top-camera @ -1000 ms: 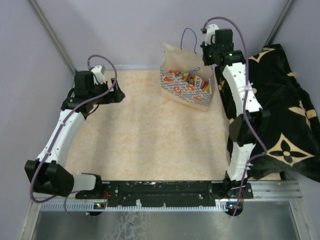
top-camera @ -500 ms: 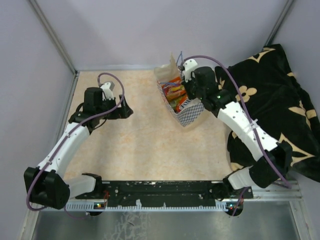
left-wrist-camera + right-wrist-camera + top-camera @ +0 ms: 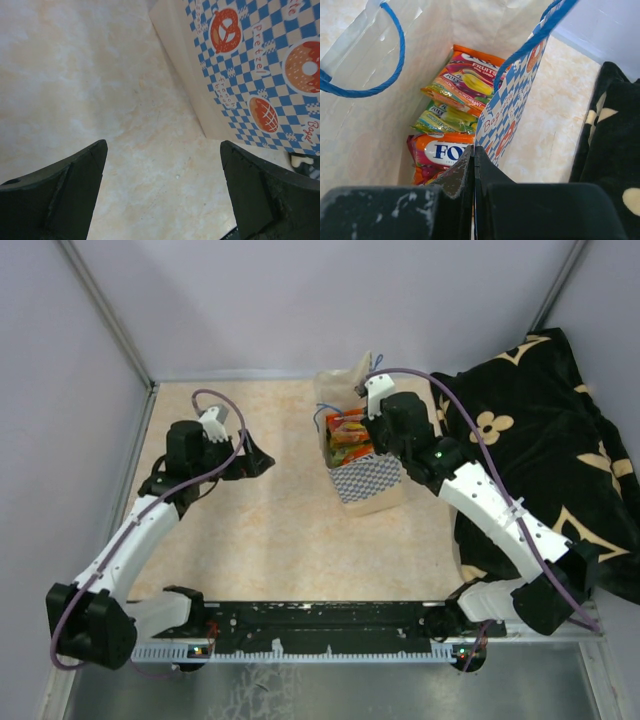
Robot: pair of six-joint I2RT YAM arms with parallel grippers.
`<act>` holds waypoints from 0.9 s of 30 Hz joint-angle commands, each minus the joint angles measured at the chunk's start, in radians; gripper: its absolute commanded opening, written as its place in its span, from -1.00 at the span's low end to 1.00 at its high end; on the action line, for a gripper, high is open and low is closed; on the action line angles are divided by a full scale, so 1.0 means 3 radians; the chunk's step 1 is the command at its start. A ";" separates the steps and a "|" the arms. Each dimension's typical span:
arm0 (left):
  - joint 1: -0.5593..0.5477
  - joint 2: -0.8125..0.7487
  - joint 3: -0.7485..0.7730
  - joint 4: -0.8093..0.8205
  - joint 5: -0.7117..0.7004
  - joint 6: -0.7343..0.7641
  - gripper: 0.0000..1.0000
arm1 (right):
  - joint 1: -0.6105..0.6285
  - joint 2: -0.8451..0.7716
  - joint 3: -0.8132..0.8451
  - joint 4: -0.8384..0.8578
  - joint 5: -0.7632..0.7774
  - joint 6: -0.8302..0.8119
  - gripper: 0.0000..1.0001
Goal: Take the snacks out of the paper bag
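The paper bag (image 3: 366,480) stands on the counter (image 3: 270,530) just right of the middle of the overhead view, its blue-and-white checked side facing the bottom of the frame and its mouth open upward. It leans a little. The snacks (image 3: 347,432) are inside it, showing as an orange and yellow patch in the opening.

The right hand (image 3: 372,430) sits at the rim of the bag, on the bag's right edge. In the right wrist view its two fingers (image 3: 455,180) are pressed together at the bottom centre of the frame, and the top edge of the checked wall (image 3: 510,115) runs down into the seam between them, so the hand is pinching the bag by its rim. Past the fingers that view looks into the bag: glossy packets (image 3: 455,120) lie stacked at the bottom, an orange one nearest, a green-yellow one above it, and another orange one at the top. A blue cord handle (image 3: 401,50) loops across the upper left of that frame.

The left hand (image 3: 258,460) hangs over the counter left of the bag, apart from it. Its fingers are spread wide and hold nothing; the bare counter (image 3: 75,75) shows between them, with the checked side of the bag (image 3: 260,65) in the upper right of the left wrist view.

A black cloth (image 3: 540,440) with gold flower marks fills the right side of the overhead view.
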 commanded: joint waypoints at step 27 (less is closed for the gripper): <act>-0.0945 0.3035 0.0126 0.3061 0.0136 -0.2203 -1.00 | 0.0025 0.0181 0.0458 0.0244 0.0205 0.0134 -1.00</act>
